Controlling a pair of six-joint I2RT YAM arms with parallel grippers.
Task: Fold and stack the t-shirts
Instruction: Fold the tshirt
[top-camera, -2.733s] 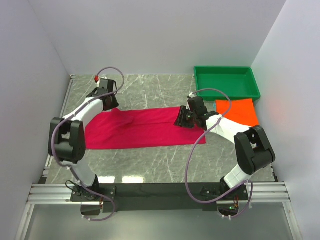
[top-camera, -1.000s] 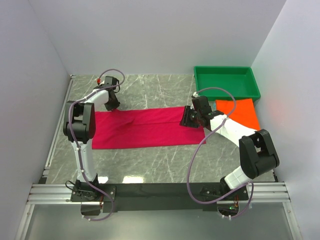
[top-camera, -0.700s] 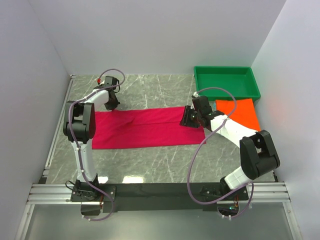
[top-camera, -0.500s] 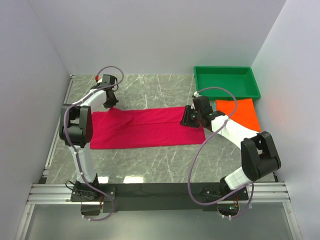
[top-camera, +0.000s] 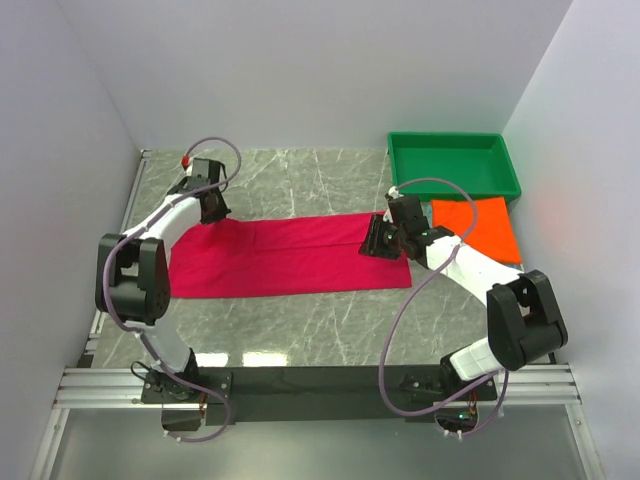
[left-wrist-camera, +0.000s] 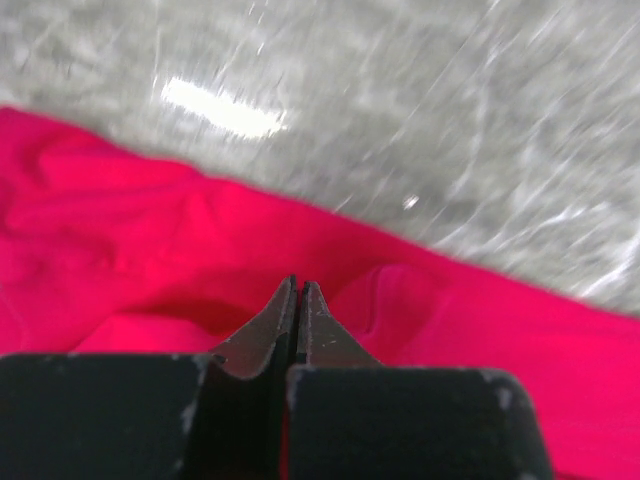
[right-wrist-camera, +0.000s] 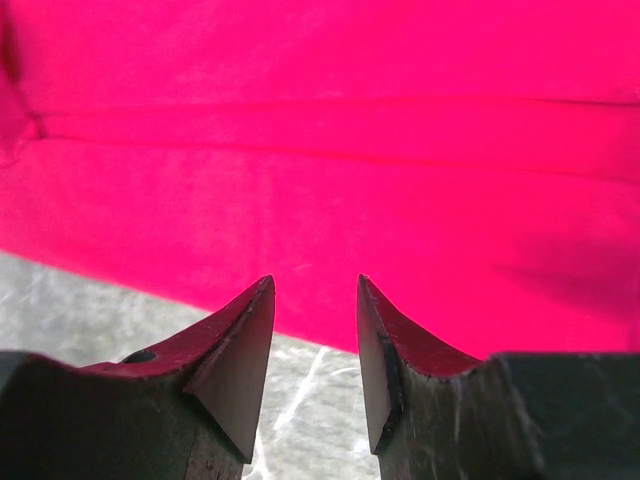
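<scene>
A grey, white-veined marble-patterned surface (top-camera: 330, 320) fills the floor of the cell. Plain pale walls close it in: the back wall (top-camera: 320, 70) at 12 o'clock, the left wall (top-camera: 50, 200) at 9, the right wall (top-camera: 590, 150) at 3. An aluminium rail (top-camera: 100, 385) runs along 6 o'clock. Overhead light leaves a bright glare patch (left-wrist-camera: 225, 108) on the stone (blurred in the left wrist view).

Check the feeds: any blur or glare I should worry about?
Left wrist: the marble table is smeared by motion blur, with a bright glare patch upper left; the left claw and crimson-pink t-shirt read fine. Right wrist: the right claw is sharp, the cloth slightly soft. Top external: sharp, evenly lit, with two pale reflections on the table at its near edge.
</scene>
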